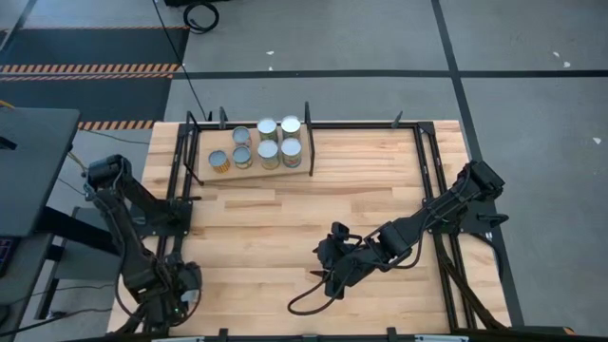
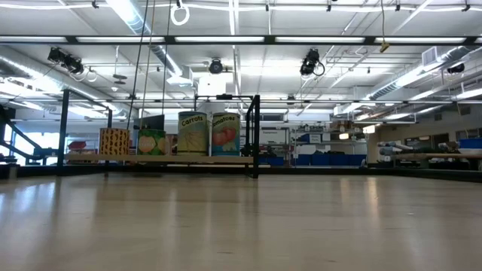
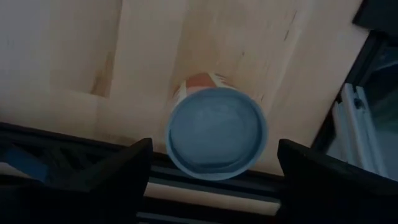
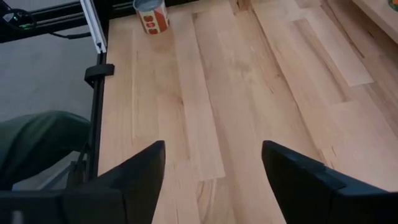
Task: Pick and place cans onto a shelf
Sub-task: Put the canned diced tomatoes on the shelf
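Note:
Several cans [image 1: 268, 142] with silver tops stand upright on the light-wood shelf [image 1: 249, 172] at the far left; the low view shows them side by side [image 2: 208, 134]. One more can [image 3: 216, 134], silver top and orange-red label, stands on the table near its near-left edge; it also shows in the right wrist view [image 4: 152, 15]. My left gripper [image 3: 214, 180] is open above this can, a finger on either side and clear of it; in the high view the gripper [image 1: 180, 283] hides the can. My right gripper [image 4: 211, 171] is open and empty over the table's middle [image 1: 330, 271].
Black metal rails [image 1: 432, 180] run along the table's left, right and far edges. A black upright divider [image 1: 310, 142] closes the shelf's right end. A dark cable loop [image 1: 304, 304] lies near the front edge. Bare wooden tabletop [image 1: 361, 180] lies between the shelf and my right arm.

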